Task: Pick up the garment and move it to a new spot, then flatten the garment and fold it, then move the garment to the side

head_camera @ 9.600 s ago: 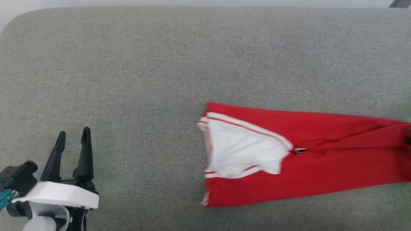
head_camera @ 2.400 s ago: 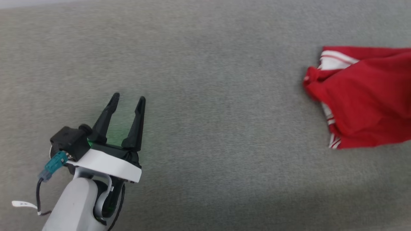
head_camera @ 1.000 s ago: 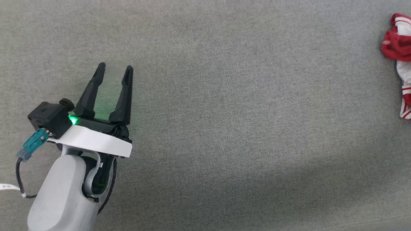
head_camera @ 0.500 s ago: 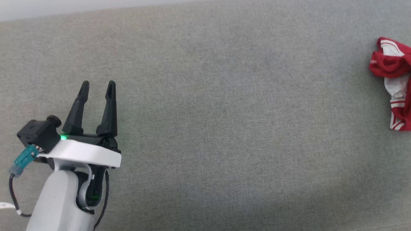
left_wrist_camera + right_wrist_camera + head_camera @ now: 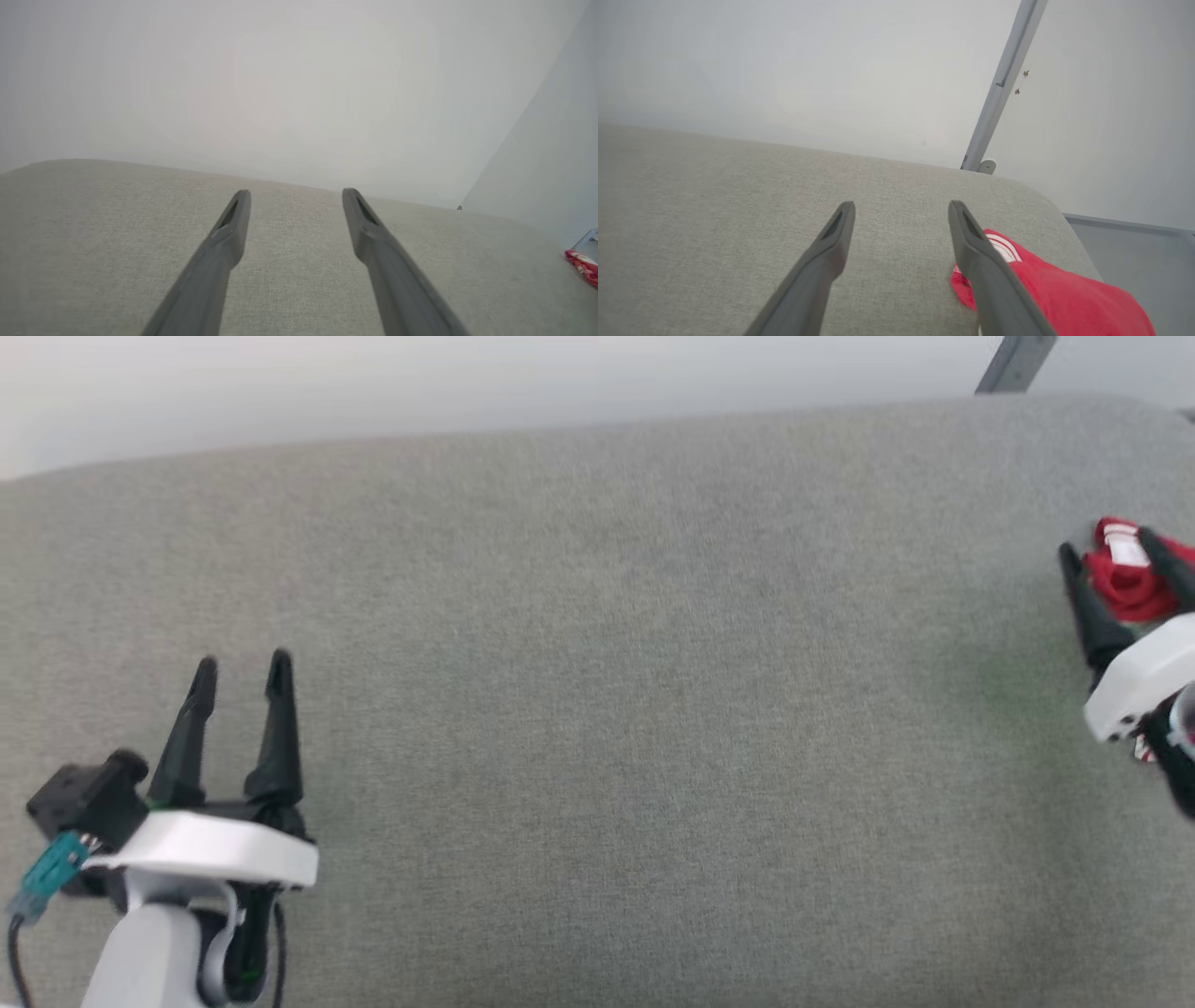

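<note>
The garment [image 5: 1125,583] is at the far right end of the grey padded worktop [image 5: 597,616], close to the rounded far right corner, near where a slanted metal post [image 5: 1004,84] rises behind the edge. That is well off to the side, so the placing part of the job looks roughly met. The fold I would call done, if loosely. What lies there reads as a loosely folded red packet with a bit of white striped trim showing along its left side. I would say flattening and folding are already done.

The right gripper [image 5: 1105,542] hovers over the packet with its jaws wide and nothing between them. In the right wrist view the cloth [image 5: 1064,294] lies beside and partly behind one finger, outside the gap. Whether that finger touches it I cannot tell.

The left gripper [image 5: 243,662] is well apart, by the near left part of the worktop, jaws equally wide and empty over bare grey fabric.

The cloth looks soft and limp, rumpled into rounded folds.
</note>
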Robot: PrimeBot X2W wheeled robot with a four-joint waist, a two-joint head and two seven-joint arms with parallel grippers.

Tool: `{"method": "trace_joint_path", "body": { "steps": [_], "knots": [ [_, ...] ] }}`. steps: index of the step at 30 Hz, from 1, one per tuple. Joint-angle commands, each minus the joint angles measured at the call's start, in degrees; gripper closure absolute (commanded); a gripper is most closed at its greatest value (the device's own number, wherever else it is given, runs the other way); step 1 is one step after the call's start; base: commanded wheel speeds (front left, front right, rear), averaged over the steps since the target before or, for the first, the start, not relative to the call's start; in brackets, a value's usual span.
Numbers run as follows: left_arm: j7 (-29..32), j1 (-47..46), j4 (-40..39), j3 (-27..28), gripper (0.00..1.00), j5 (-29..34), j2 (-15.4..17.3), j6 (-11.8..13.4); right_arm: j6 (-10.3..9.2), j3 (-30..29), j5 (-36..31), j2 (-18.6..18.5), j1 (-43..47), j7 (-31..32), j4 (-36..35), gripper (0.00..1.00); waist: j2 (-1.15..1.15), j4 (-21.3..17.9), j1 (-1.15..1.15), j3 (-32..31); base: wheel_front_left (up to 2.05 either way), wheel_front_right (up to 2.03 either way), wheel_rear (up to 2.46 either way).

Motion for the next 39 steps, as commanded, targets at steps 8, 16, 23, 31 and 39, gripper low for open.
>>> {"method": "trace_joint_path", "body": {
  "steps": [8,16,23,31,39],
  "knots": [
    [-0.29,5.84,-0.99,4.00,0.00,1.20,0.45,-0.20,-0.03,-4.44,-2.83,2.88,7.48,-1.68,-7.03,0.00,0.00,0.99,0.00,-4.18,0.00,0.00,0.00],
    [-0.29,11.32,-3.00,7.05,0.00,2.28,-0.57,-0.20,-0.03,-13.78,-9.95,6.91,18.74,-1.64,-18.69,0.00,0.00,1.66,0.00,-6.61,0.00,0.00,0.00],
    [-0.29,15.41,-4.42,8.51,0.00,2.98,-1.65,-0.20,-0.03,-19.58,-14.94,12.04,28.19,-1.65,-26.89,0.00,0.00,2.24,0.00,-8.72,0.00,0.00,0.00],
    [-0.29,19.19,-5.66,9.78,0.00,3.75,-2.29,-0.20,-0.03,-24.20,-17.25,16.71,36.32,-1.66,-32.94,0.00,0.00,2.39,0.00,-10.39,0.00,0.00,0.00],
    [-0.29,21.11,-5.89,7.79,0.00,3.46,-0.93,-0.20,-0.03,-26.60,-17.45,20.31,41.68,-1.65,-37.71,0.00,0.00,2.19,0.00,-10.88,0.00,0.00,0.00]
  ]
}}
